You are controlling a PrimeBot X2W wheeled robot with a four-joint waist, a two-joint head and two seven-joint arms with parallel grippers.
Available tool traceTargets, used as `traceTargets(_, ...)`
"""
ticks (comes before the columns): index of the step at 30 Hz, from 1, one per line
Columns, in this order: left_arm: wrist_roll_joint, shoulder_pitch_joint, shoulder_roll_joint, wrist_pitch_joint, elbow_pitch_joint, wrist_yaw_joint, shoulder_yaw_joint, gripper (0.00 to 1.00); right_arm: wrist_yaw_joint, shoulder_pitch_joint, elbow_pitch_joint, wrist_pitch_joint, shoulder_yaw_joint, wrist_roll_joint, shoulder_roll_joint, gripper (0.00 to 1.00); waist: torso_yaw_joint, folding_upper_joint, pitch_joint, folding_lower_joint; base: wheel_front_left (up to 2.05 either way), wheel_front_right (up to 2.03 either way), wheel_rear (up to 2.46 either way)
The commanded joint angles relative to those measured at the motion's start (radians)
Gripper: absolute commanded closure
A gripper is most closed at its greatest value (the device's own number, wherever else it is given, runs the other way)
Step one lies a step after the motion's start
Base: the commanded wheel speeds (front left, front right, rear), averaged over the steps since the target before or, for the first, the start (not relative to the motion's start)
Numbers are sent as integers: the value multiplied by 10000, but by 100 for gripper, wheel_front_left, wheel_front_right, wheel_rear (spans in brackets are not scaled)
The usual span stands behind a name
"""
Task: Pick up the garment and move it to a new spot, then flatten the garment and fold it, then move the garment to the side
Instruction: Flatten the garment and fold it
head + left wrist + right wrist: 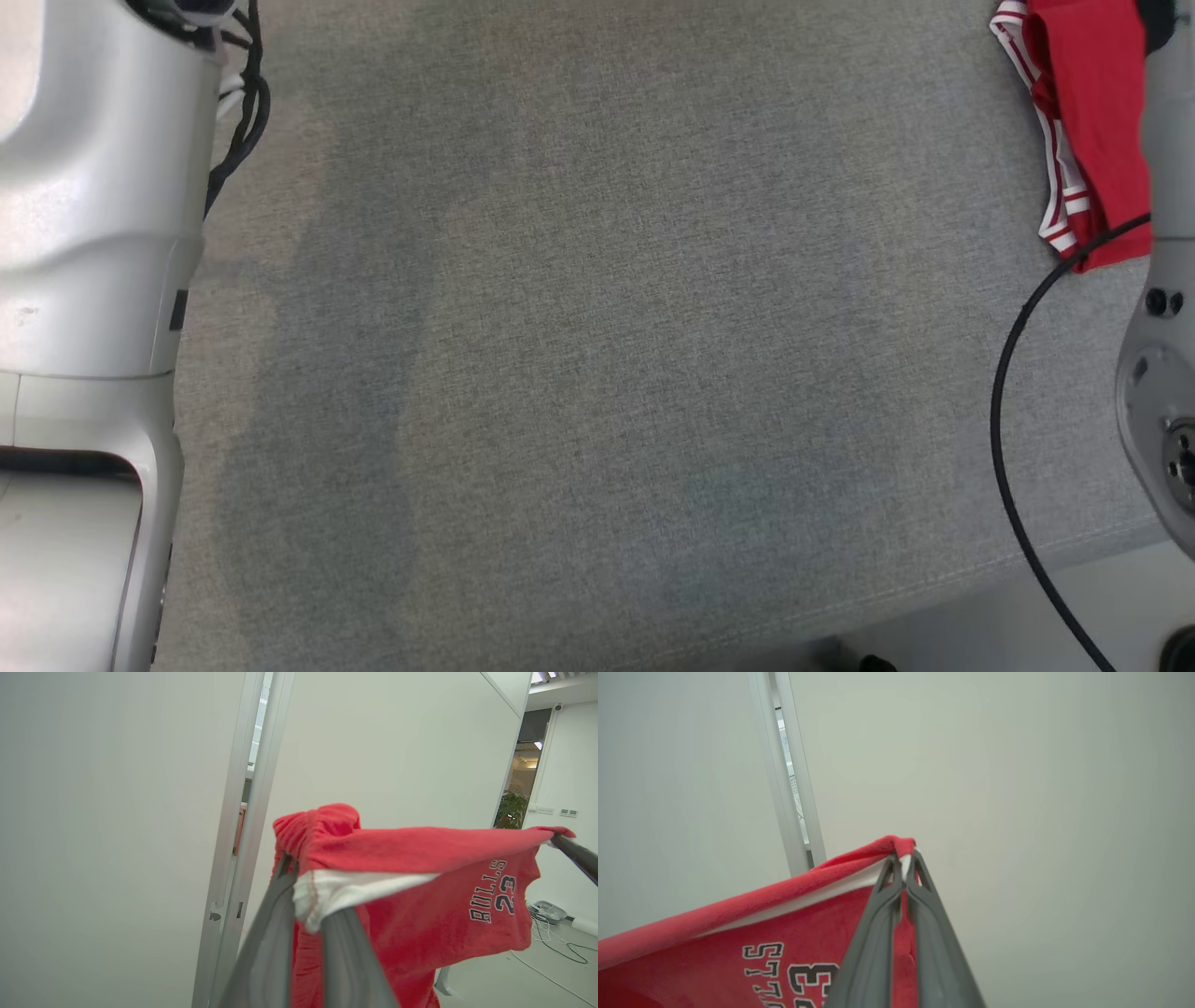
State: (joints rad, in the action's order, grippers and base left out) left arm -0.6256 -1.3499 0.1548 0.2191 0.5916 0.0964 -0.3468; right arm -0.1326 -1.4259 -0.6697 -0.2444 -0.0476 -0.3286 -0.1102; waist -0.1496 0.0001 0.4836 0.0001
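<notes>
Nearest to me on the head cam, the grey cloth-covered bench (597, 373) runs across the frame, with a strip of pale floor (1055, 597) off its near right corner. My left forearm (93, 233) stands along the left side and my right arm (1162, 373) along the right, with a black cable (1004, 411) looping down beside it.

Another garment (1097, 112) lies on the bench at the far right: red, with white stripes down one edge. Can't see from up there the garment I'm holding.

The wrist cams show that one. The left pincer (301, 886) is pinching a bunched red-and-white bit of the garment (434, 914), fingers nearly together with cloth spilling over the tips. From there the top edge stretches fairly taut across to the right pincer (572, 851), so it's hanging between both arms. The "BULLS 23" print (495, 891) sits toward the right pincer's end.

On the right wrist cam the right pincer (903, 865) is pressed together on a corner of the garment (714, 952), red edge and white lining caught right at the tips.

Behind all that are pale wall panels (117, 812) with a metal post (247, 812) between them. Farther back on the right there's a doorway with a potted plant (511, 807), plus some loose cables (556, 947) on the floor.
</notes>
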Motion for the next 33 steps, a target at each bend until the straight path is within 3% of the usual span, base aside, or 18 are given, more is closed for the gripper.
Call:
traceTargets(1, -25, -215, 78, 159, 107, 52, 106, 100, 37, -268, 50, -134, -45, -64, -159, 100, -148, -1, 260, -1, 0, 0, 0)
traceTargets(8, 308, 965, 37, 408, 759, 310, -835, 100, 32, 762, -364, -202, 1297, -327, -840, 100, -15, -1, 592, -1, 0, 0, 0)
traceTargets(16, -160, 3627, -102, 462, 1179, 338, -2051, 100, 32, 3652, -465, 415, 3009, -1354, -2030, 100, 188, -1, -5, -1, 0, 0, 0)
traceTargets(23, 128, 5999, 569, 469, 616, 325, -2744, 100, 40, 6583, 1227, 2664, 3826, -2675, -3178, 100, 306, -1, -1306, -1, 0, 0, 0)
traceTargets(26, 285, 6936, 932, 468, 469, 311, -2947, 100, 43, 7791, 2308, 3773, 4007, -2627, -3763, 100, 323, -1, -1748, -1, 0, 0, 0)
traceTargets(33, 376, 8946, 1582, 446, -280, -202, -3175, 100, 43, 10930, 5327, 7420, 3583, -2619, -4573, 100, 422, -1, -2556, -1, 0, 0, 0)
